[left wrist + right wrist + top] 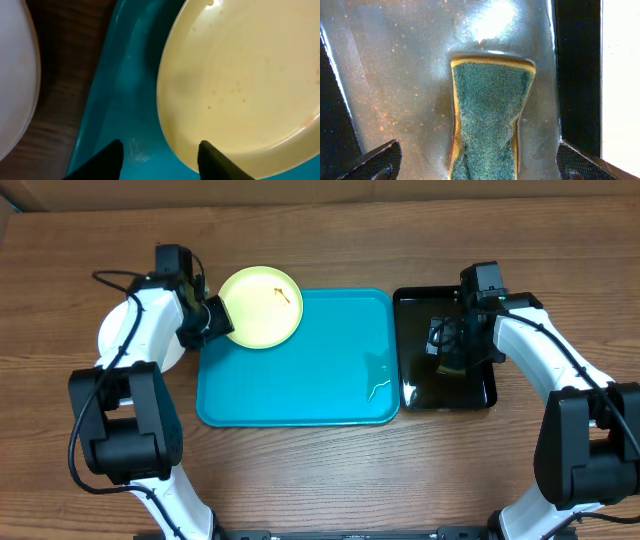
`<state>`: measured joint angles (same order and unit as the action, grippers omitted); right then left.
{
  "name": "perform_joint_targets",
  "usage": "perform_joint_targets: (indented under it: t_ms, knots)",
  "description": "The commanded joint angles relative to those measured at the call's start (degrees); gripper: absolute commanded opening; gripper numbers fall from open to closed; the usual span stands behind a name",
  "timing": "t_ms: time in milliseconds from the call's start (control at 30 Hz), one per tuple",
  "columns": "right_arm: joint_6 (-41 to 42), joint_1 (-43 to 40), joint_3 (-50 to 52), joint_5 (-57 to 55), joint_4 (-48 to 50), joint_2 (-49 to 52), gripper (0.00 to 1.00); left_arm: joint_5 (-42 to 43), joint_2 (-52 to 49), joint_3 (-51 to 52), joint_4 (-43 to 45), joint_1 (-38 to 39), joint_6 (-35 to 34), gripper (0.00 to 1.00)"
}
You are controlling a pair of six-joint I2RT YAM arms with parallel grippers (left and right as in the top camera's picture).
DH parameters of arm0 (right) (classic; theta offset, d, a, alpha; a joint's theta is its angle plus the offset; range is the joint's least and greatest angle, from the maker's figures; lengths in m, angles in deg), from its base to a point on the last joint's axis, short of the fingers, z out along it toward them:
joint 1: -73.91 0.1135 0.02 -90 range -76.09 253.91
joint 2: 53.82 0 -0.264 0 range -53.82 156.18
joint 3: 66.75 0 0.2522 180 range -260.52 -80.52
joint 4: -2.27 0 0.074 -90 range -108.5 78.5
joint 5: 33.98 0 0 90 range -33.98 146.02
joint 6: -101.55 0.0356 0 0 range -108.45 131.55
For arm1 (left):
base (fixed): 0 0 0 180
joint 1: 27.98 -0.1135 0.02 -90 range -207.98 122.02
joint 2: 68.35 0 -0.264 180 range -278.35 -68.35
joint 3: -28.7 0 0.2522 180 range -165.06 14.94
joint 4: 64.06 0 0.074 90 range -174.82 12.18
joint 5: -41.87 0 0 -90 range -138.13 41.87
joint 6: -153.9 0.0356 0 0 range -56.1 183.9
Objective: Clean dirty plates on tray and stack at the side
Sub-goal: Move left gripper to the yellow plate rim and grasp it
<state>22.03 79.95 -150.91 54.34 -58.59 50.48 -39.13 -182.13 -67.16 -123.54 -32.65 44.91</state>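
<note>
Overhead view: the round pale yellow-green plate (260, 307), marked with a brown smear, overhangs the far-left corner of the large turquoise plastic tray (300, 380). A white plate (15, 75) lies on the table off that tray's left edge, probably the stacking spot. The left gripper (159, 159) is parted, fingers straddling the yellow-green plate's rim, likely to steady it. The right gripper (482, 162) is spread wide over a green-faced yellow sponge (487, 115) in the wet black tray (418, 385) just right of the turquoise tray, lined up for pickup.
</note>
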Motion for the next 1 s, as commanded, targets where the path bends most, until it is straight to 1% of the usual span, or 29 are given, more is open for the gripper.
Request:
perform_joint_targets:
  t_ms: [0,133,200,367,467,533,733,800,967]
  knots:
    - [-0.02,0.2,0.26,0.24,0.33,-1.09,1.0,-0.39,1.66,2.84,2.78,0.72,-1.22,0.43]
    - [-0.02,0.2,0.26,0.24,0.33,-1.09,1.0,-0.37,1.66,3.98,4.09,0.94,-1.22,0.41]
    - [-0.02,0.2,0.26,0.24,0.33,-1.09,1.0,-0.39,1.6,4.5,4.68,1.6,-1.2,0.38]
    - [-0.02,0.2,0.26,0.24,0.33,-1.09,1.0,-0.66,1.6,6.29,7.43,4.52,-1.16,0.38]
    - [-0.02,0.2,0.26,0.24,0.33,-1.09,1.0,-0.63,1.6,6.69,8.26,5.95,-1.22,0.36]
    - [-0.02,0.2,0.26,0.26,0.33,-1.09,1.0,-0.63,1.6,6.84,8.22,6.56,-1.22,0.34]
    - [-0.02,0.2,0.26,0.24,0.33,-1.09,1.0,-2.14,1.6,7.02,6.12,6.99,-1.18,0.34]
    - [-0.02,0.2,0.26,0.24,0.33,-1.09,1.0,-2.05,1.6,7.08,5.07,6.99,-1.2,0.27]
    - [-0.02,0.2,0.26,0.24,0.33,-1.09,1.0,-1.92,1.6,7.08,0.81,6.99,-1.18,0.18]
